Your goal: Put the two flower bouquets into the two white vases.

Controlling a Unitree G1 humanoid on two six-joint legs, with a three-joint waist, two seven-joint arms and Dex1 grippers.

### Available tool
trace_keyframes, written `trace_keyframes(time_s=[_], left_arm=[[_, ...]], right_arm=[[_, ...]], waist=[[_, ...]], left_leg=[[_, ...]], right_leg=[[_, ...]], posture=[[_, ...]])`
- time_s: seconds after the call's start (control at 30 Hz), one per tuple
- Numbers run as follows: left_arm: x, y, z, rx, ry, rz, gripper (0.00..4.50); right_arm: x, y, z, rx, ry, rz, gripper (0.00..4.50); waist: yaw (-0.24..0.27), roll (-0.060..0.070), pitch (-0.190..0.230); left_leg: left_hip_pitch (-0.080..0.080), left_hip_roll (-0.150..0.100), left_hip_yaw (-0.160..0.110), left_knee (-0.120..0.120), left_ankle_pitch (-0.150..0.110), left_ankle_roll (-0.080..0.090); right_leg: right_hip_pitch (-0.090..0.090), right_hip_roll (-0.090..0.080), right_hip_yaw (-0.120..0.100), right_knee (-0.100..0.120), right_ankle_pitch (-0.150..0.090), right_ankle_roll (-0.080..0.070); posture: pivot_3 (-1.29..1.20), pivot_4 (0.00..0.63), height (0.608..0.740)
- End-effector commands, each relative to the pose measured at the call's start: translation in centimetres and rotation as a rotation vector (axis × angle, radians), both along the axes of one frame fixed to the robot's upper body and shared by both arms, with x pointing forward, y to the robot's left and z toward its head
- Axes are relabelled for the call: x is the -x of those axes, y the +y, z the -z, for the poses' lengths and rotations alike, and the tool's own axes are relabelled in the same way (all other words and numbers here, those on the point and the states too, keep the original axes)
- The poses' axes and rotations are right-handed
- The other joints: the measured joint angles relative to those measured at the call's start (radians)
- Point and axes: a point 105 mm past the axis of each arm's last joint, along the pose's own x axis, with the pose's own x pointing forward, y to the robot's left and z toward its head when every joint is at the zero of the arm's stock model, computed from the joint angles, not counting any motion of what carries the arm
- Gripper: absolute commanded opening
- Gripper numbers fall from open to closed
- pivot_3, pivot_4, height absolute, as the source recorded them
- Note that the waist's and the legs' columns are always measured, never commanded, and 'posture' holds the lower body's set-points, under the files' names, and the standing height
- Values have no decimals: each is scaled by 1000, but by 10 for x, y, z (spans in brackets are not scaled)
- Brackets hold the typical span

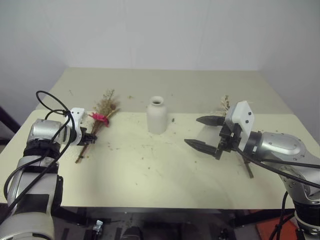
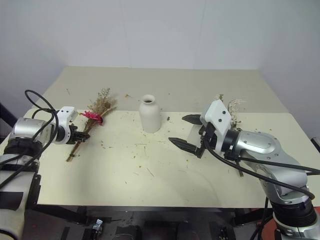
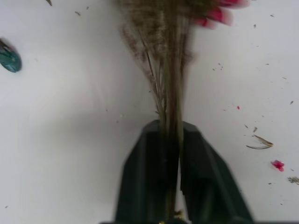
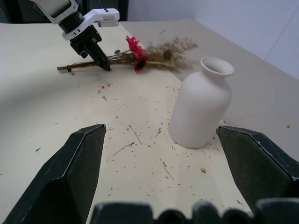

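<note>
**Left gripper pinching the dried-grass bundle, lift still to come**

Nearest the robot, the right gripper (image 1: 206,132) is hanging above the table (image 1: 150,175) with its two black fingers spread wide and holding nothing, pointing toward the bottle-shaped vase (image 1: 156,115). To the robot's left, the left gripper (image 2: 79,136) is sitting low over the tabletop with its fingers pressed together on the stems of the dried-grass bundle (image 1: 99,121); the left wrist view is showing the tan stalks (image 3: 170,116) running straight up out of the narrow slit between the two fingers.

The bundle is lying flat on the table, stem ends toward the robot, its magenta-red flowers (image 1: 100,118) about halfway along and the feathery tan tips fanning out beyond. It looks light, brittle and already shedding, judging by the flecks scattered around.

The step in hand appears to be picking up this first bouquet. The next move probably calls for raising it, tipping the stems downward and threading them into the vase's narrow neck, which is standing upright near the table's middle. Behind the right arm, a pale sprig bunch (image 2: 232,107) is lying farther back.
</note>
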Motion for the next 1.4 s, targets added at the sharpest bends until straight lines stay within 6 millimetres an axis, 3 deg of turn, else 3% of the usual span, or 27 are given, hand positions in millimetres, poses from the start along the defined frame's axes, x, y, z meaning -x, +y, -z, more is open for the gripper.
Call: trace_keyframes(time_s=[0.03, 0.2, 0.53, 0.63, 0.73, 0.9, 1.1, 1.4], left_arm=[[-2, 1, -3, -7, -15, -3, 31], [-12, 3, -31, -29, -181, -20, 31], [-25, -19, -185, 168, -1094, -79, 31], [-28, -36, -210, 294, -1260, -53, 31], [-31, -60, -216, 452, -1363, 21, 31], [-52, -87, -203, 695, -1274, 39, 31], [-49, -110, -198, 969, -1295, 136, 31], [-52, -150, -193, 1047, -1209, 246, 31]], right_arm=[[4, -3, -11, -5, -51, 7, 4500], [3, -3, -12, -4, -53, 5, 4500], [0, -9, -13, 2, -67, 34, 4500], [-1, -9, -13, -2, -74, 44, 4500], [-2, -8, -13, -13, -85, 60, 4500], [1, -10, -14, -19, -104, 107, 4500], [13, -16, -10, -32, -105, 166, 4500], [18, -20, -7, -51, -114, 239, 4500]], waist=[[0, 0, 0], [0, 0, 0], [8, -1, 0], [16, -1, 0], [21, -1, 0], [23, -1, 0], [9, -1, 0], [0, -1, 0]], left_leg=[[0, 0, 0, 0, 0, 0], [0, 0, 0, 0, 0, 0], [0, 0, 0, 1, 0, 0], [0, -1, 0, 3, 0, 0], [-1, -1, 0, 3, 0, 0], [-1, -1, 0, 3, 0, 0], [-3, -1, 0, 3, 0, 1], [-1, -1, 0, 3, 0, 0]], right_leg=[[0, 0, 0, 0, 0, 0], [-1, 0, 0, 2, 0, 0], [-1, -1, 0, 4, 1, -1], [0, -1, 0, 3, 1, -1], [0, -1, 0, 2, 1, -1], [0, -1, 0, 3, 1, -1], [-1, -1, 0, 1, 1, -1], [0, -1, 0, 3, -1, 2]], posture=[[0, 150, 740], [0, 150, 740], [0, 150, 740], [0, 150, 740], [0, 150, 740], [0, 150, 740], [0, 150, 740], [0, 150, 740]])
